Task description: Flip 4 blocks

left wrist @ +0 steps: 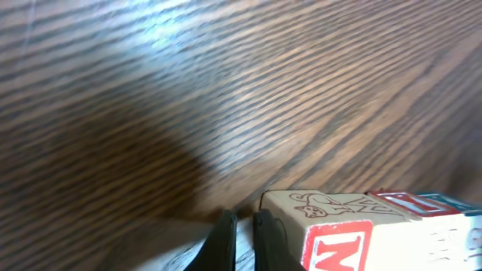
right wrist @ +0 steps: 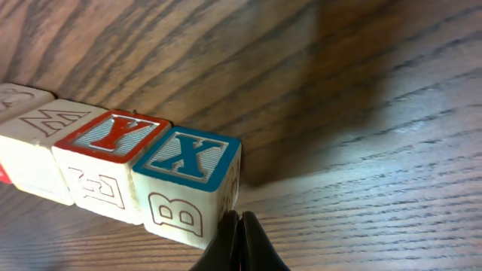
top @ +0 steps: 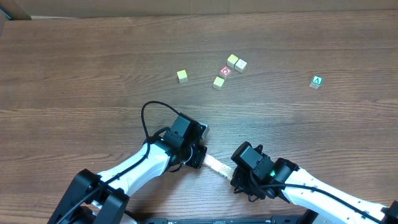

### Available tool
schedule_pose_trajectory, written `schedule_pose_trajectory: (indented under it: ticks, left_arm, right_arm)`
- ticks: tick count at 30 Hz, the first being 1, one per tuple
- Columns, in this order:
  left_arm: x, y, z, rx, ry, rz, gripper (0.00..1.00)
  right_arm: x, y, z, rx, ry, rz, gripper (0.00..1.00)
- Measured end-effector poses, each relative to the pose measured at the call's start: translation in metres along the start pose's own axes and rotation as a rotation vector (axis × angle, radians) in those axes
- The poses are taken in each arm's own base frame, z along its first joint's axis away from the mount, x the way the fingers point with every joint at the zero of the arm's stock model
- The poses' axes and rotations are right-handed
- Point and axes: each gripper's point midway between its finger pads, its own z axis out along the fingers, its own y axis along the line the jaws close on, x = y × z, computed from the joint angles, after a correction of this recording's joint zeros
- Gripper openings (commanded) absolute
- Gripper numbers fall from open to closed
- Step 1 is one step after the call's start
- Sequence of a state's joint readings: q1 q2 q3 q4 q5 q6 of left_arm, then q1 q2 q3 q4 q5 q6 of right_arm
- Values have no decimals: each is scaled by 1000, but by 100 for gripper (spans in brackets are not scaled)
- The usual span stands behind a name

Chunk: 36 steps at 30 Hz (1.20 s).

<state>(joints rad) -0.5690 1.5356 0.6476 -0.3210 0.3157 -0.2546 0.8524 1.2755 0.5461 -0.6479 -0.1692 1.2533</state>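
The left jaws are shut and hold nothing, just beside the 10 o'clock end of a short row of lettered cubes [top: 217, 166]. The right jaws are also shut and empty, at the row's 4 o'clock end. The four blocks [top: 218, 82] lie on the desk [top: 93, 62], well apart from both jaws, toward 12 o'clock.

Wood surface [top: 74, 62] — four pale blocks [top: 218, 82] near a red cube [top: 225, 71] — a green cube [top: 316, 81] and a lettered row [top: 217, 165] each well apart.
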Motion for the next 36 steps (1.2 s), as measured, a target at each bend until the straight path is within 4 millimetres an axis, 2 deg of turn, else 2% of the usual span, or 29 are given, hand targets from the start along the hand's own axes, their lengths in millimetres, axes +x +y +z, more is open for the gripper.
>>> schedule_pose_trajectory:
  ticks: [11,36]
  left_arm:
    - [-3,-4,0,27,-8,4,4]
    - [-6,9,0,-51,-28,30,4]
  right_arm:
    - [2,-1,0,4,12,17,4]
    - [7,11,0,-47,48,69,4]
